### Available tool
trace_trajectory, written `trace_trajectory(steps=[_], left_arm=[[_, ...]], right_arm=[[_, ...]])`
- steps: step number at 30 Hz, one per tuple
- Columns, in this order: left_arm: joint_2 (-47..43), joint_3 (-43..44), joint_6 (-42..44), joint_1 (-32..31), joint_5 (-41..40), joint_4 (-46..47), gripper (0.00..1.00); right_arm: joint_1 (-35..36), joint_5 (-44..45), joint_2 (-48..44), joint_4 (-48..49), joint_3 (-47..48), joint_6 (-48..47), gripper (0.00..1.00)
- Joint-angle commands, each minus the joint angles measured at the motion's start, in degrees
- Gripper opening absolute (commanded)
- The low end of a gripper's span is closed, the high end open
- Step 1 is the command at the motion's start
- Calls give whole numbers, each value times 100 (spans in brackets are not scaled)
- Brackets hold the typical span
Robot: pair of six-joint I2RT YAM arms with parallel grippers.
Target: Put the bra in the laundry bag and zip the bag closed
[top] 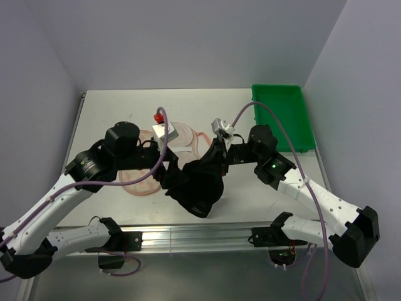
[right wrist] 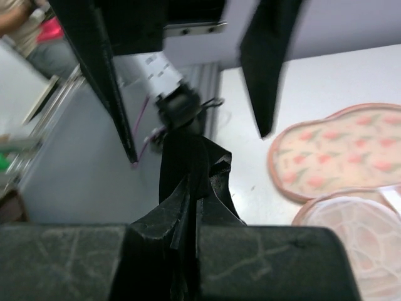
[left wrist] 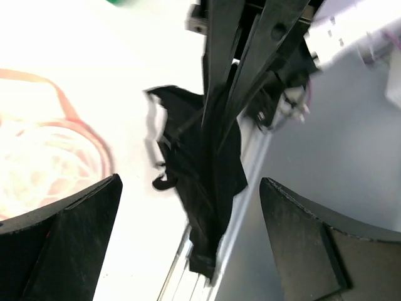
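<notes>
Softness rules: your right fingers [right wrist: 153, 241] pinch the small limp black fabric bra [top: 200, 185], dangling over the worktop [top: 113, 106] beside the peach-pink mesh laundry bag [top: 141, 186]; left fingers [left wrist: 69, 238] gape wide. Grip bunched folds.

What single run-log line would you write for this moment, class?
left claw: open, empty | right claw: shut on bra | bra: hangs outside laundry bag | laundry bag: open on table

Green tray [top: 285, 119] at table [top: 113, 113] far-right corner.
</notes>
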Motion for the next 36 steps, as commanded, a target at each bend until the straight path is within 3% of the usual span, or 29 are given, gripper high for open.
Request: trace_trajectory(steps=[1, 8, 12, 16, 23, 36], left_arm=[[-387, -310, -512, 68, -825, 630, 99], [-1116, -970, -1338, 183, -2248, 1589, 99], [-1415, -1023, -1444, 192, -3328, 1878, 99], [-1696, -1225, -1506, 192, -3778, 2133, 99], [-1952, -1577, -1532, 201, -4140, 2345, 99], [-2049, -1700, -1251, 201, -4413, 2863, 99]], right_arm=[[153, 1453, -263, 1056, -111, 853, 0], [786, 3222, -255, 1451, -260, 1459, 0], [918, 3829, -62, 1944, -296, 1715, 0], [918, 4173, 368, 2050, 38, 1672, 0], [901, 4384, 1431, 2287, 741, 1741, 0], [778, 4744, 2100, 3184, 443, 2454, 0]])
